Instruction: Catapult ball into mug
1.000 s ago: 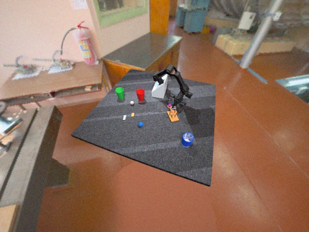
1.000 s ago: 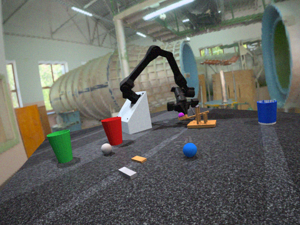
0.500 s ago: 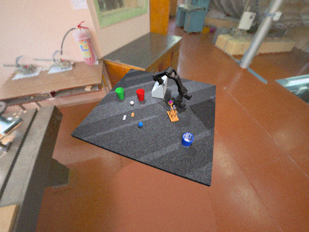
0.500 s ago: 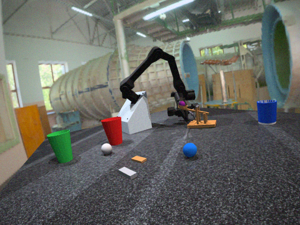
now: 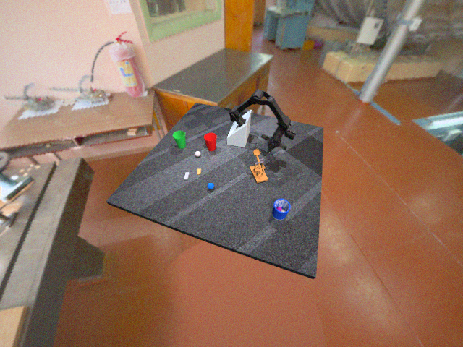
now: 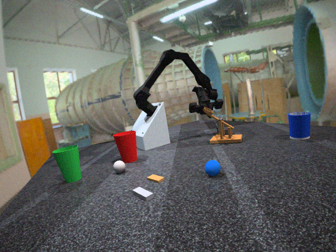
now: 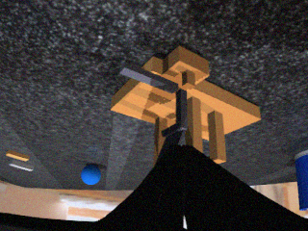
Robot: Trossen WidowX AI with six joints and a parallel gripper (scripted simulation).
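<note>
The orange catapult (image 5: 259, 176) (image 6: 226, 139) (image 7: 241, 107) stands on the dark table with its throwing arm raised at the cup end. Its cup (image 5: 257, 152) (image 6: 208, 111) shows no ball. The magenta ball (image 5: 279, 209) shows inside the blue mug (image 5: 280, 215) (image 6: 299, 126) (image 7: 302, 185), which stands upright beyond the catapult; the mug's wall hides the ball in the exterior view. My gripper (image 5: 268, 150) (image 6: 202, 112) (image 7: 179, 154) is shut and empty, close beside the raised cup end. Whether it touches the cup is unclear, and the cup is hidden in the wrist view.
A blue ball (image 5: 210, 186) (image 6: 212, 167) (image 7: 90, 173), a white ball (image 5: 197, 153) (image 6: 119, 166), a red cup (image 5: 210, 142) (image 6: 126, 146) and a green cup (image 5: 179, 139) (image 6: 68, 164) stand apart. Orange (image 6: 155, 178) and white (image 6: 143, 193) blocks lie near them. My arm rises from a white base (image 5: 239, 135) (image 6: 154, 134).
</note>
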